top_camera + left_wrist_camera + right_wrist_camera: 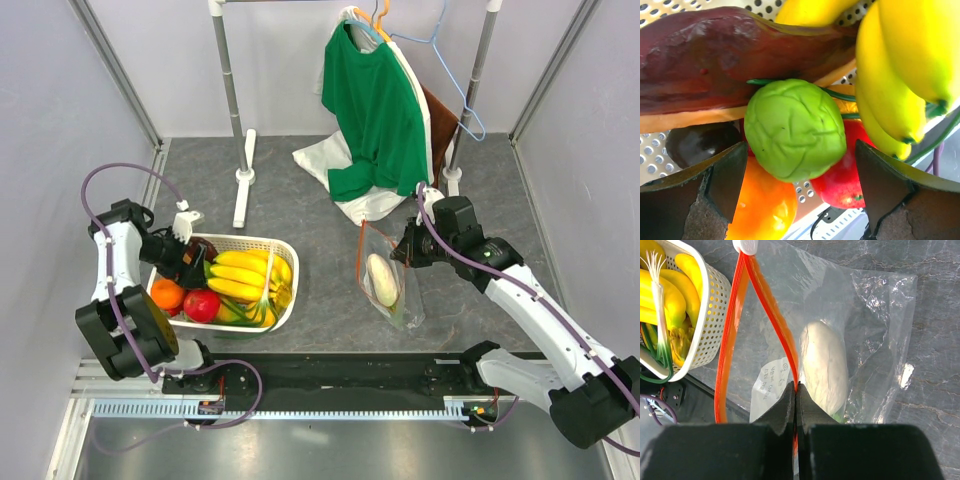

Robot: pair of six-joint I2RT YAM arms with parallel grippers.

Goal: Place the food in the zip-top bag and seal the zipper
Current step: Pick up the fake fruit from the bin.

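The clear zip-top bag (390, 280) lies right of the basket with a white radish (381, 279) inside; both show in the right wrist view, bag (880, 315) and radish (824, 367). My right gripper (797, 388) is shut on the orange-red zipper strip (771, 315), holding the mouth open. My left gripper (800, 175) is open inside the white basket (250, 242), its fingers either side of the small green cabbage (795, 127). Around it lie yellow bananas (895, 75), an orange (762, 205), a red apple (845, 175) and a dark red-brown piece (730, 55).
A green shirt (375, 110) and white cloth hang on a rack at the back, its poles (230, 90) standing on the table. Grey side walls close in both sides. A black rail (330, 375) runs along the near edge.
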